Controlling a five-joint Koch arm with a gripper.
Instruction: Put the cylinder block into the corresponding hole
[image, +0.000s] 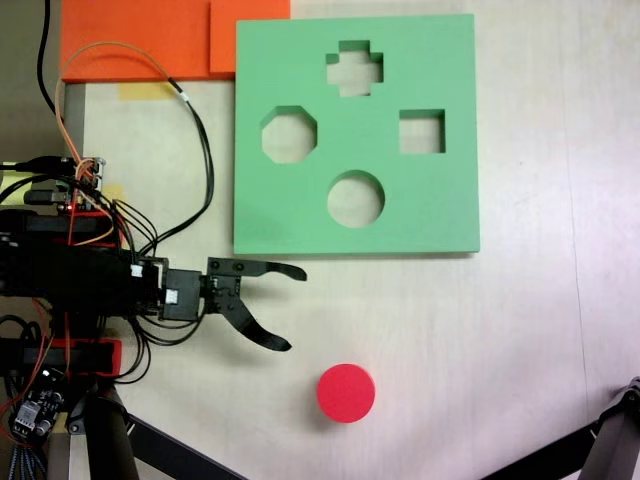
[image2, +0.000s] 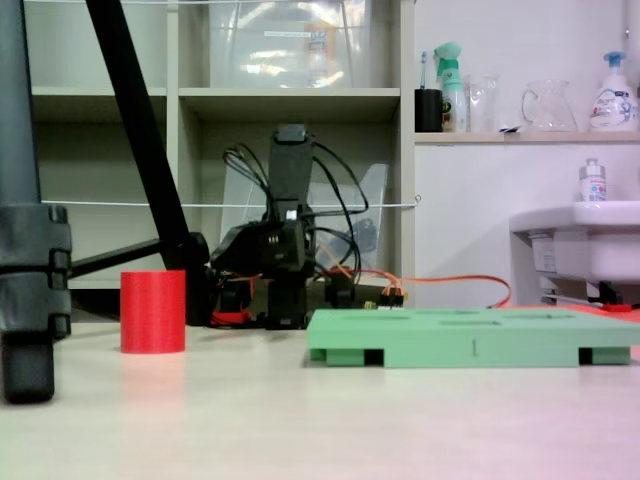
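Gripper (image: 298, 308) jaws spread apart and empty — the cylinder block (image: 346, 392) stands upright just beyond the tips, lower-right in the top-down fixed view.

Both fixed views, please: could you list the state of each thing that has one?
Short red foam cylinder block: upright on the table, apart from the board, ungripped.
Circular cutout of the square green foam board: empty.
Black gripper: open, holding nothing.
Green board: flat on the table.
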